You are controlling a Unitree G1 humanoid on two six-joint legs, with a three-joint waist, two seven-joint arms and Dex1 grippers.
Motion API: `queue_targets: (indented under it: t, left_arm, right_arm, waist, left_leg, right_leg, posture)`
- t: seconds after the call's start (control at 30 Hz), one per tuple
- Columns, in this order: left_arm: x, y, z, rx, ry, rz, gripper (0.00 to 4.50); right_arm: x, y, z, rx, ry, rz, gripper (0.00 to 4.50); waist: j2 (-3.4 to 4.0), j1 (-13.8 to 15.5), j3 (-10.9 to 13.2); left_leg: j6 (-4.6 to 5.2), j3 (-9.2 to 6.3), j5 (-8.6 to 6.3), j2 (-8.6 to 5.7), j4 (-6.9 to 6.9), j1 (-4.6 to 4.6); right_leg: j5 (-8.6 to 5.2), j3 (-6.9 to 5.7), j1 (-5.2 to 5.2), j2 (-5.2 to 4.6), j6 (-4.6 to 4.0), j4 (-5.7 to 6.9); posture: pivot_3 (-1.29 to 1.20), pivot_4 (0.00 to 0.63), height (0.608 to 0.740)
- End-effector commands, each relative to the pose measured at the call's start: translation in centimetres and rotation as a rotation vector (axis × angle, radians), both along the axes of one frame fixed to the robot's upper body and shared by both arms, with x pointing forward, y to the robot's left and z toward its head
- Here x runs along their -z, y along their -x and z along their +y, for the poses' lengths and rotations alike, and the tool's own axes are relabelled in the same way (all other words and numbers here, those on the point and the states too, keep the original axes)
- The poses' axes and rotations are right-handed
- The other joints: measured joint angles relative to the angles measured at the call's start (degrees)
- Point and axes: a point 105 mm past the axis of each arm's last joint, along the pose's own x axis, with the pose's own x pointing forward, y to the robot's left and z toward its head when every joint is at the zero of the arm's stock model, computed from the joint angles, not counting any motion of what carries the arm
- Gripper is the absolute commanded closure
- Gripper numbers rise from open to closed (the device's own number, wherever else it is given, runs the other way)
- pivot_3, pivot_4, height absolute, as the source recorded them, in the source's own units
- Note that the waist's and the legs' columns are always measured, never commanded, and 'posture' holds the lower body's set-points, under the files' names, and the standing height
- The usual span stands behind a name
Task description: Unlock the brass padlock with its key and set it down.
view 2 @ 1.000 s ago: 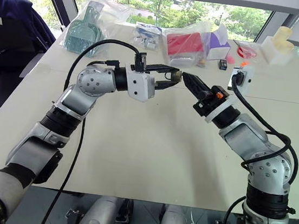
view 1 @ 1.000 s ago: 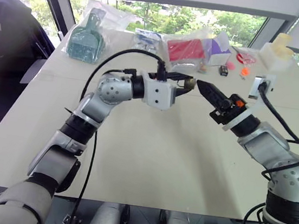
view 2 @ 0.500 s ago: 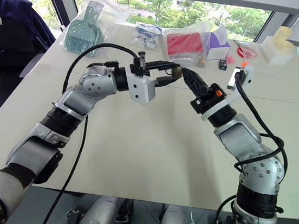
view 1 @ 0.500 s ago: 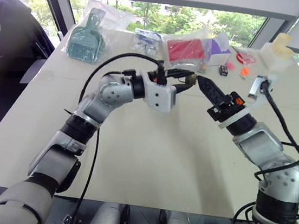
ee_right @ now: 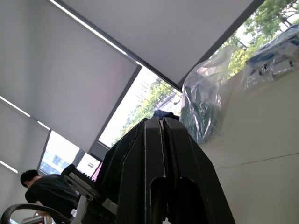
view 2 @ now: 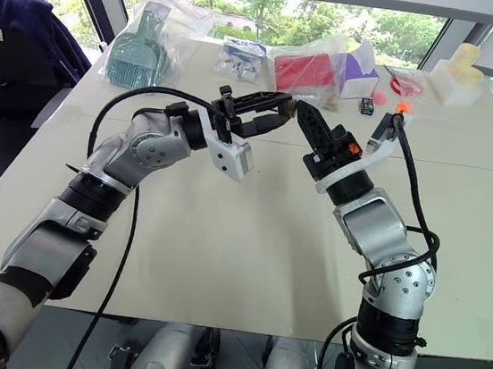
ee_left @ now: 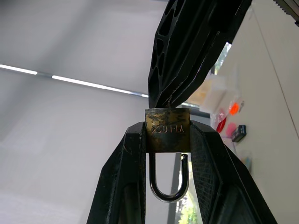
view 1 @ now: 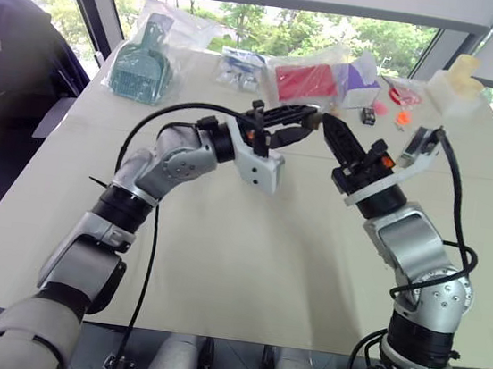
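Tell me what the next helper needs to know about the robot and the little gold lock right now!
Left pincer: shut on the brass padlock, held up above the table.
Right pincer: shut, tips meeting the padlock's body.
Shackle: one leg looks free of the body, so it may already be unlocked. The key itself cannot be made out.
Left to do: confirm it is open, then set the padlock down.

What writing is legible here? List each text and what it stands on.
"YI LOCK", as best it reads, stamped and upside down: small brass padlock with silvery shackle, clamped in the left gripper.
Packaged goods at the table's far edge: any print too small to read.
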Motion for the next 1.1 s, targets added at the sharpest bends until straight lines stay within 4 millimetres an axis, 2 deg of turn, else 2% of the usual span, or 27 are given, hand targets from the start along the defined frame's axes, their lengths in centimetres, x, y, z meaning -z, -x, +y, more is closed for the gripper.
queue_targets:
  t: [0.03, 0.13, 0.27, 0.37, 0.67, 0.9, 1.0, 1.07, 1.1]
  left_arm:
    - [-2.3, 1.2, -1.1, 0.1, 0.037, 0.008, 3.77]
    - [-0.9, 0.3, -0.8, 0.087, -0.036, 0.118, 3.77]
    - [-0.1, -0.2, -0.6, 0.089, -0.071, 0.24, 3.77]
    - [0.1, -0.2, -0.5, 0.099, -0.088, 0.3, 3.77]
    - [-0.9, 0.9, -1.0, 0.145, -0.038, 0.286, 3.77]
    - [-0.4, 1.6, -1.3, 0.162, -0.05, 0.282, 3.77]
    - [-0.4, 1.5, -1.2, 0.159, -0.051, 0.283, 3.77]
    - [-0.4, 1.5, -1.2, 0.156, -0.051, 0.284, 3.77]
    - [-0.4, 1.4, -1.2, 0.153, -0.051, 0.284, 3.77]
  right_arm:
    - [-0.2, 0.2, -0.9, 0.042, 0.114, -0.073, 4.47]
    - [-0.8, 0.7, -1.9, 0.028, 0.211, -0.144, 3.63]
    - [-0.7, 1.0, -2.4, 0.008, 0.415, -0.207, 1.6]
    - [-0.5, 1.2, -2.5, -0.024, 0.478, -0.227, 0.03]
    - [0.2, 1.2, -1.9, -0.076, 0.504, -0.221, 0.03]
    - [0.7, 0.3, -2.3, -0.053, 0.46, -0.189, 0.03]
    - [0.7, 0.1, -2.3, -0.051, 0.444, -0.182, 0.82]
    - [0.8, 0.1, -2.3, -0.054, 0.442, -0.181, 1.78]
    - [0.9, 0.2, -2.3, -0.056, 0.439, -0.179, 2.43]
  waist:
    - [0.0, 0.2, 0.0]
    - [0.0, 0.1, 0.0]
    - [0.0, -0.4, 0.0]
    - [0.0, -0.8, 0.0]
    - [0.0, -1.2, 0.0]
    - [0.0, -1.3, 0.0]
    - [0.0, -1.3, 0.0]
    - [0.0, -1.3, 0.0]
    - [0.0, -1.3, 0.0]
  left_leg:
    - [0.0, 0.0, 0.0, 0.0, 0.0, 0.0]
    - [0.0, 0.03, 0.0, -0.02, 0.01, -0.01]
    - [0.01, 0.04, -0.01, 0.0, 0.0, -0.01]
    - [0.01, 0.02, -0.01, 0.03, -0.01, 0.0]
    - [0.02, 0.0, -0.01, 0.02, 0.0, -0.01]
    - [0.02, -0.01, -0.01, 0.01, 0.0, 0.0]
    - [0.01, 0.0, -0.01, 0.01, 0.01, 0.0]
    - [0.01, -0.01, -0.01, 0.01, 0.0, 0.0]
    - [0.01, -0.01, -0.01, 0.01, 0.0, 0.0]
  right_leg:
    - [0.0, 0.0, 0.0, 0.0, 0.0, 0.0]
    - [-0.01, 0.0, 0.01, -0.02, -0.02, -0.05]
    - [-0.01, 0.01, -0.03, -0.02, 0.0, -0.05]
    - [-0.01, 0.0, -0.03, 0.0, -0.01, -0.04]
    - [0.0, 0.0, -0.01, -0.02, 0.01, -0.05]
    - [0.0, 0.0, -0.01, -0.03, 0.01, -0.05]
    - [0.0, 0.0, -0.01, -0.03, 0.0, -0.05]
    - [0.0, 0.0, -0.01, -0.02, 0.01, -0.05]
    - [0.0, 0.0, -0.01, -0.02, 0.0, -0.05]
  posture:
    - [0.0, 0.15, 0.735]
    - [0.0, 0.15, 0.735]
    - [0.0, 0.15, 0.735]
    - [0.0, 0.15, 0.735]
    - [0.0, 0.15, 0.735]
    - [0.0, 0.15, 0.735]
    - [0.0, 0.15, 0.735]
    - [0.0, 0.15, 0.735]
    - [0.0, 0.15, 0.735]
